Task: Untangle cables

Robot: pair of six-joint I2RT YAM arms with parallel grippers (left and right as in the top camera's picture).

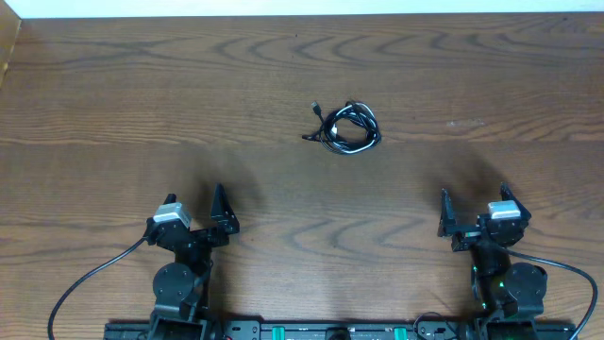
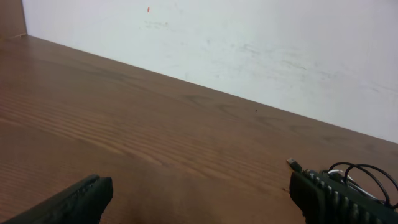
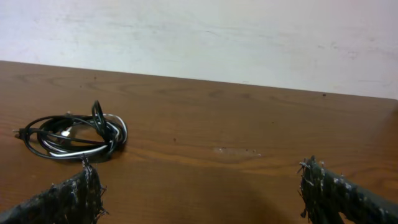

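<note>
Cables (image 1: 347, 128) lie bundled on the surface (image 1: 142, 94); well apart from them, left pincer (image 2: 200, 183) and right pincer (image 3: 199, 169) gape wide, empty.

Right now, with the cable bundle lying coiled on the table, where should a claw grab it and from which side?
Probably the black plug end poking out of the cable bundle on the left arm's side. It lies flat and clear of the coil, so come straight down with the open left claw, leaving the loops free.
</note>
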